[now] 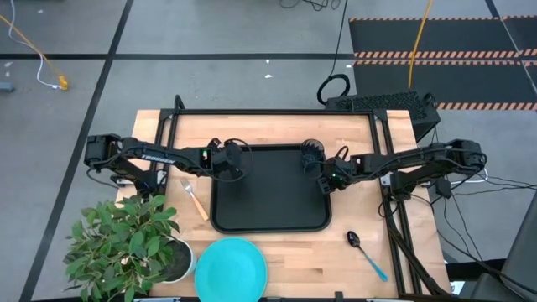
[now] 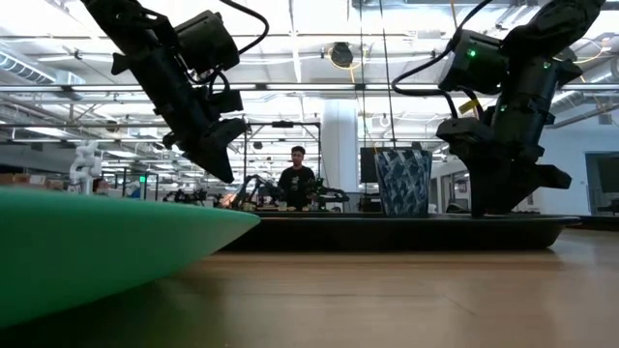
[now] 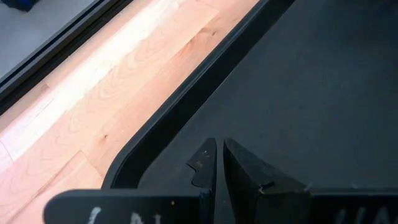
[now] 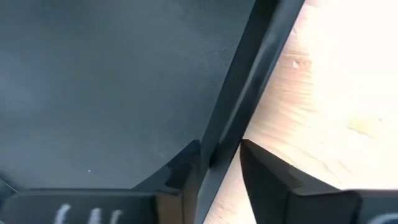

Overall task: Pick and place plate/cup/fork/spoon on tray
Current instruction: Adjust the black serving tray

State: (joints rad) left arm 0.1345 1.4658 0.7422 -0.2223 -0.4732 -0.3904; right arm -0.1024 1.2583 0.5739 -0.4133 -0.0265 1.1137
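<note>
Honestly, the bit that worries me is the right gripper [image 4: 214,165]. Its two fingers sit either side of the right rim of the tray [image 1: 323,214], one over the black floor, one over the wood, with only a narrow gap left, so it looks to be pinching the rim. If it lifts or pulls from there, the whole tray could slide or tip, and the cup [image 1: 311,152] standing at the tray's far right corner, close to that gripper, would likely go over.

The left gripper [image 3: 219,163] hangs above the tray's far left corner with its fingers pressed nearly together, holding nothing, so it's no help steadying anything.

Everything else waits on the table: the fork [image 1: 194,200] just left of the tray, the spoon [image 1: 367,253] off its near right corner, and the plate [image 1: 230,267] at the near edge beside the potted plant [image 1: 126,243]. A shifted tray could easily bump the fork, since it lies so close.
</note>
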